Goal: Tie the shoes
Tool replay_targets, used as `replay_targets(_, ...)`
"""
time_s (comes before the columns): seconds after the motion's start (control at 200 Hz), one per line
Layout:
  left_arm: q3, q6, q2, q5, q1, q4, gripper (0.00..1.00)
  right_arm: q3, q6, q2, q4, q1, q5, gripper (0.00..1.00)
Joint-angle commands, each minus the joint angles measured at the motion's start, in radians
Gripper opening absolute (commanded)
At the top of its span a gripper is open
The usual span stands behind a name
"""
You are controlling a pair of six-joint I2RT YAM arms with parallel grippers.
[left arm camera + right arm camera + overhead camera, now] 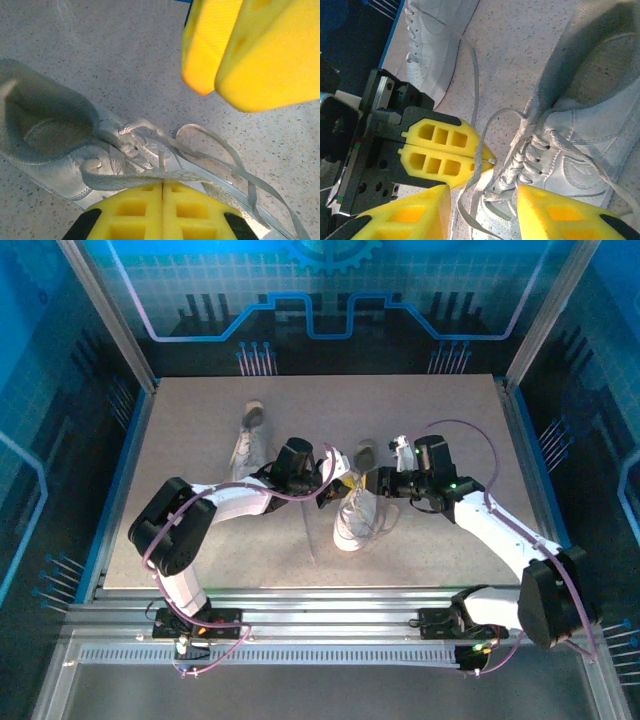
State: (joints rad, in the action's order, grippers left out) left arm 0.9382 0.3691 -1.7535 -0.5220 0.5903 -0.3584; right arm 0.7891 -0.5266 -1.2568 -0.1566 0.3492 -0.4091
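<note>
Table [450, 420]: speckled grey top, and both pincers work over its middle.

Left arm [225, 502] and right arm [490, 520] reach in from opposite sides. Their tips face each other, close together but not touching.

Near sneaker [352, 515] [50, 130] [590, 125]: white low-top lying directly below both pincers. Its dark opening is on the far side of them and its toe points back toward the arm bases. From the left wrist, the opening is up and left of the left pincer's pads. From the right wrist, the tongue and eyelets are just ahead of the right finger.

Far sneaker [247, 440] [432, 40]: well apart from both pincers, beyond the left pincer's wrist and farther back on the table. Neither pincer touches it.

Left pincer [338, 490] [162, 186] [482, 156]: yellow pads pressed together, clamped on a lace [150, 176] [476, 172] of the near sneaker. The strand curves slackly across the pad tips.

Right pincer [372, 483] [220, 95] [482, 192]: pads apart, holding nothing. It hangs just above and in front of the left pincer's tip. A slack loop of lace hangs in the gap between its pads, and I can't tell if it touches either one.

The rest of the lace loops loosely over the eyelets, just in front of the left pincer.
</note>
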Motion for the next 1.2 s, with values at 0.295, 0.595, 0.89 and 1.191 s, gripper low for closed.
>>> replay_targets(0.295,-0.019,0.008,-0.011,-0.053,-0.006,-0.052,0.00,0.080,-0.059,-0.120,0.001,0.021,0.017,0.37)
replay_targets(0.595,-0.018,0.010,-0.015,-0.058,-0.006,-0.052,0.00,0.112,-0.051,-0.154,0.000,0.029,0.010,0.37)
replay_targets(0.89,-0.016,0.012,-0.018,-0.063,-0.006,-0.048,0.00,0.143,-0.036,-0.211,-0.003,0.036,-0.003,0.33)
replay_targets(1.191,-0.021,0.016,-0.011,-0.057,-0.006,-0.047,0.00,0.157,-0.024,-0.214,-0.030,0.050,0.018,0.04)
